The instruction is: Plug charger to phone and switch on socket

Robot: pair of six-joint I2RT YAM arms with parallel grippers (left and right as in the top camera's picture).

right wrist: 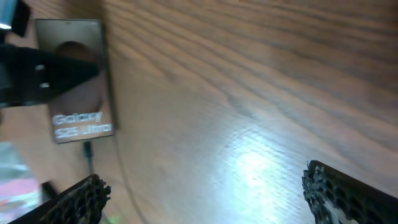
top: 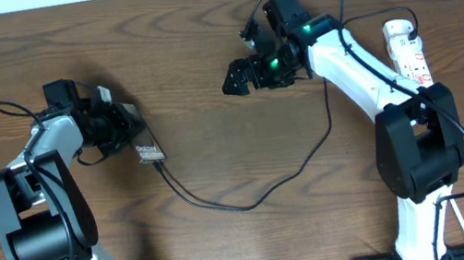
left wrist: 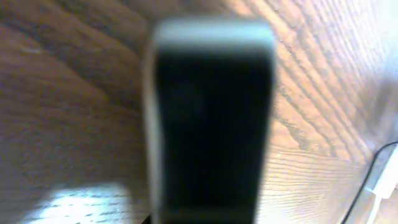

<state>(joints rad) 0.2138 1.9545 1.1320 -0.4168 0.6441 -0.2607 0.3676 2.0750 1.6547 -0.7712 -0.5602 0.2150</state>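
Note:
The phone (top: pixel 148 150), bronze-brown with white "Galaxy S25 Ultra" lettering, is held tilted over the left of the wooden table. It also shows at the upper left of the right wrist view (right wrist: pixel 78 87). My left gripper (top: pixel 120 127) is shut on its far end. In the left wrist view the phone (left wrist: pixel 211 124) is a dark blur between the jaws. The thin black charger cable (top: pixel 253 203) runs from the phone's near end, where its tip (right wrist: pixel 87 150) meets the edge. My right gripper (top: pixel 238 80) hovers open and empty over the table's middle (right wrist: pixel 214 196). The white socket strip (top: pixel 408 51) lies at the far right.
The charger cable loops across the table's middle and up behind the right arm toward the socket strip. The bases of both arms stand at the front edge. A bit of cable (left wrist: pixel 373 165) shows at the right edge of the left wrist view.

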